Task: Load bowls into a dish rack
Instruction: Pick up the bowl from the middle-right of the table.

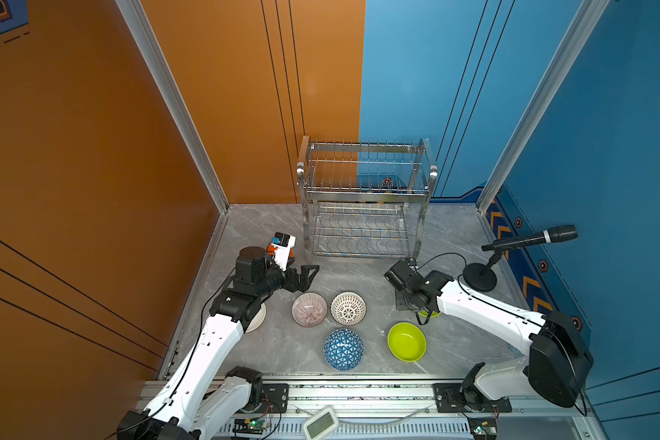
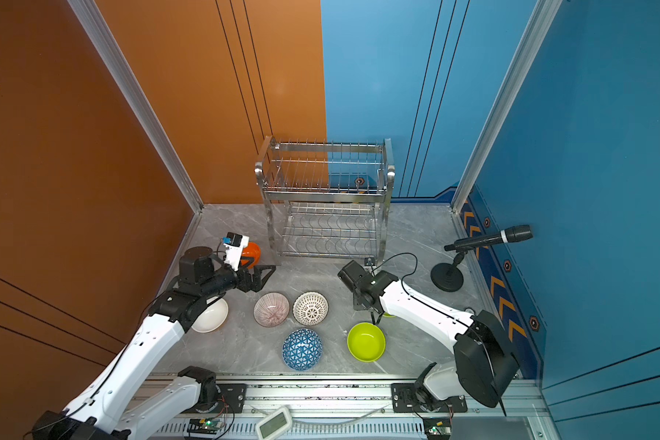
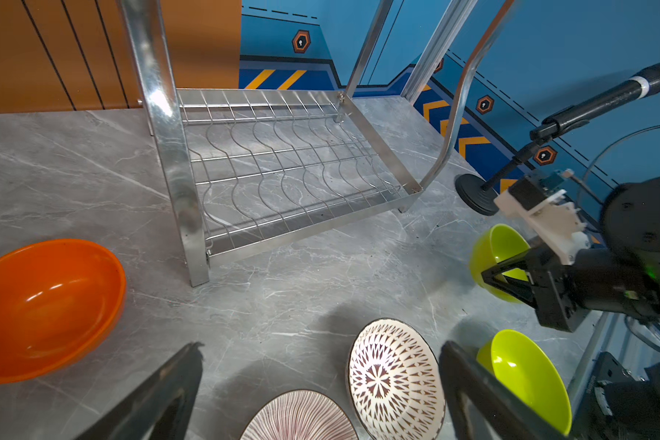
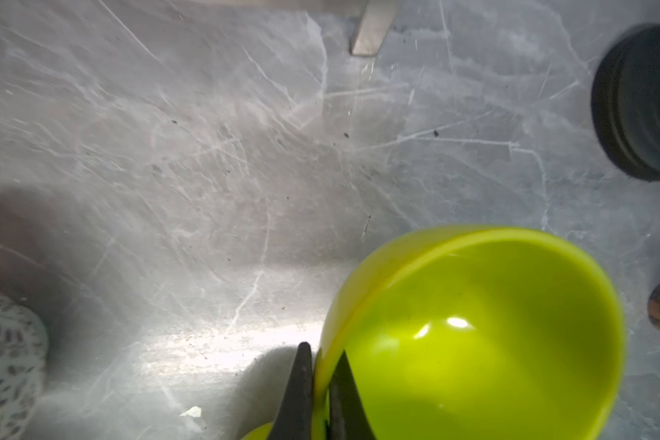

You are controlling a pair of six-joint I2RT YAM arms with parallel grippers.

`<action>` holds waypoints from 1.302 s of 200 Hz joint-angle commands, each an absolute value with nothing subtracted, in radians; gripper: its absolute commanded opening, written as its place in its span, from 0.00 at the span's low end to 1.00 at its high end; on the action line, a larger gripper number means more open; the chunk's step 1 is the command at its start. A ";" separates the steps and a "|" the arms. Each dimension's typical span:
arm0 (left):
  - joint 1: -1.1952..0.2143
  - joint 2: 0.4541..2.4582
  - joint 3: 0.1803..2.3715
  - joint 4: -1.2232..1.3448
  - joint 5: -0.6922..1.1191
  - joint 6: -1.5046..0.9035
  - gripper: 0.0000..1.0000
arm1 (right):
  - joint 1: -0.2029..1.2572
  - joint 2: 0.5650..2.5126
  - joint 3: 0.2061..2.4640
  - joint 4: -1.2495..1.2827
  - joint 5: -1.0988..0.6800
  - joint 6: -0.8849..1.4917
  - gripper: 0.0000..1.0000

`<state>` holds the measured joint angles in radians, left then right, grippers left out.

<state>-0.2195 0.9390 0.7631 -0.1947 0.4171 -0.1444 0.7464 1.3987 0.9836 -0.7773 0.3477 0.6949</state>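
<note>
While one lime-green bowl (image 4: 492,324) sits steeply tipped, opening turned sideways, the right gripper (image 4: 322,354) clamps its rim, one black finger inside the wall and one outside. In a top view only a sliver of this bowl shows under the right wrist; whether it touches the table (image 1: 454,236) cannot be told. It lies in front of the dish rack (image 1: 362,179), which stands at the back of the table, and near the microphone stand base (image 1: 479,277). Just in front of it rests the second lime-green bowl (image 1: 406,341). Further left sit the blue-white triangle bowl (image 1: 343,349), the lattice bowl (image 1: 348,308) and the striped bowl (image 1: 309,309). The white bowl (image 2: 210,314) is partly under the left arm, and the orange bowl (image 3: 46,304) is beside the rack's front left leg. The left gripper (image 3: 321,346) hovers near the striped bowl, fingers wide apart, holding nothing.
</note>
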 commanded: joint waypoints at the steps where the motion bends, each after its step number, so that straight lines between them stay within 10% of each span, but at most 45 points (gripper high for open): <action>1: -0.204 0.923 0.745 -0.155 0.372 -0.170 0.98 | 0.779 1.339 1.026 -0.786 0.451 0.667 0.00; 103: -0.166 0.900 0.743 -0.228 0.180 -0.210 0.98 | 0.918 1.222 0.985 -0.354 0.543 0.505 0.00; 260: -0.145 0.909 0.741 -0.208 0.205 -0.206 0.98 | 0.942 1.565 1.011 0.373 0.483 0.554 0.00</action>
<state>-0.1612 0.8925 0.7460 -0.2050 0.2001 -0.2256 0.9501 1.5078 0.9565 0.1917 0.4763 0.5068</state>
